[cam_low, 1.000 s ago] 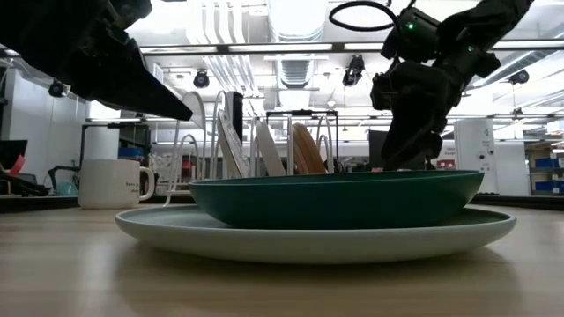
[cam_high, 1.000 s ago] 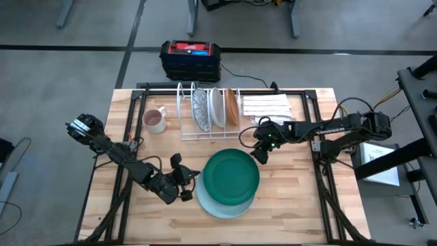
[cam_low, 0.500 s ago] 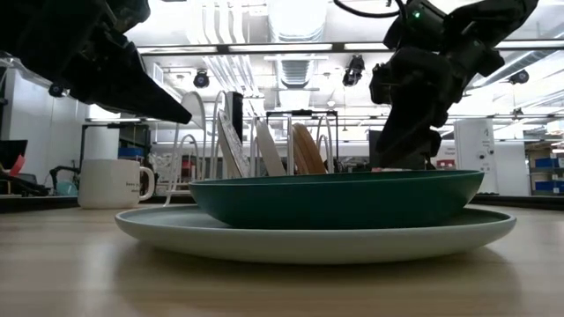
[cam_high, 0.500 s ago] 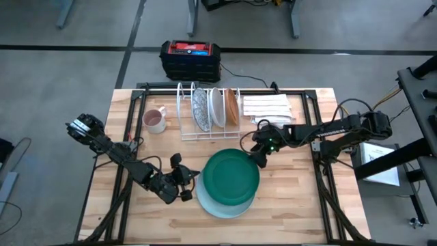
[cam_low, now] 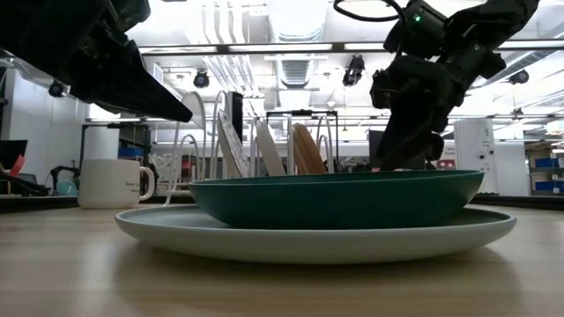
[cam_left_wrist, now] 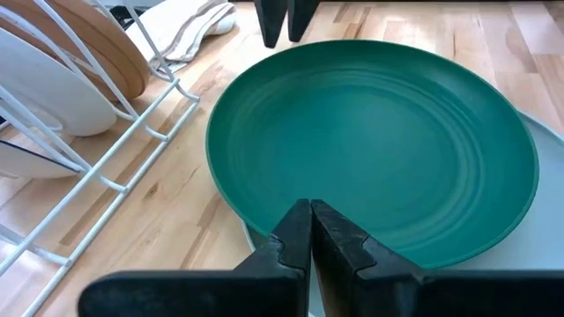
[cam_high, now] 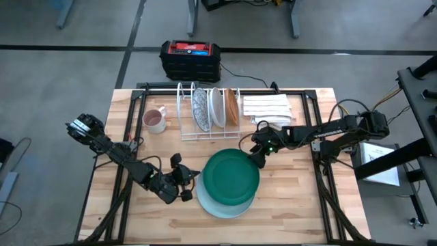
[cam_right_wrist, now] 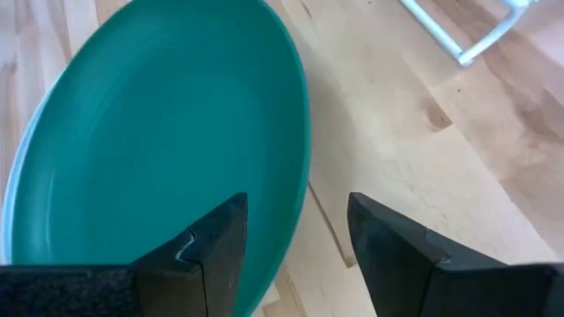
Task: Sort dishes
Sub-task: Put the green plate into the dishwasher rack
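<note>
Right wrist view: right gripper [cam_right_wrist: 295, 229] shifting sideways, jaws apart, now straddling dark green plate [cam_right_wrist: 167, 150] rim; grasp likely coming. Left gripper [cam_left_wrist: 310, 231] clenched, waiting beside plate.

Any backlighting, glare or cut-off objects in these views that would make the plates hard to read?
Low view: bright ceiling lights backlight the scene, so both arms read as dark silhouettes; the dark green plate stays clear. Right wrist view: the right gripper fingers are soft dark shapes framing the sharp plate rim. Left wrist view: the rack is cropped. High view: evenly lit.
</note>
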`<state>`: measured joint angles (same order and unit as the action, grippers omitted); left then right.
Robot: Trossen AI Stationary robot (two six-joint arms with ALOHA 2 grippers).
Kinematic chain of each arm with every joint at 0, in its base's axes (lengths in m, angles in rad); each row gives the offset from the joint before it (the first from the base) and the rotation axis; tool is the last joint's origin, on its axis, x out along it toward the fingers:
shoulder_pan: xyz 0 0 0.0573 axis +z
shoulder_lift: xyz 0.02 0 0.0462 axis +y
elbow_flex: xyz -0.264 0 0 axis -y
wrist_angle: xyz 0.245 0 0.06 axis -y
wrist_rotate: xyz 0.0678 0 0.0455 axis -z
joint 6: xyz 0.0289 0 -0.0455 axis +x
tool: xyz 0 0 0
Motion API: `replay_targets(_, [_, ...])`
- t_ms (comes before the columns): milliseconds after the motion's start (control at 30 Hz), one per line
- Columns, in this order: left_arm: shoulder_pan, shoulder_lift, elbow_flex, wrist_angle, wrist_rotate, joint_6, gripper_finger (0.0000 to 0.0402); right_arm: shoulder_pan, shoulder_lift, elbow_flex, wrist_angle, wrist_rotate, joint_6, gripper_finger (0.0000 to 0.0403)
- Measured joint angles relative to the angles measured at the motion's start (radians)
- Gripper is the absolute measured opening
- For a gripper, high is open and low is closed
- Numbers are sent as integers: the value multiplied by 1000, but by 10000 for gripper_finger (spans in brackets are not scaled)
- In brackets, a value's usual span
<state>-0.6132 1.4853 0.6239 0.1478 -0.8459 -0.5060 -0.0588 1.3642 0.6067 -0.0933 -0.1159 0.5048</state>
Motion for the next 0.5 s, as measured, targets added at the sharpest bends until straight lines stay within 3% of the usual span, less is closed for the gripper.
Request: replay_targets(500, [0, 0, 0, 3, 0, -1, 0, 22, 161, -3, 123, 2, 10, 176])
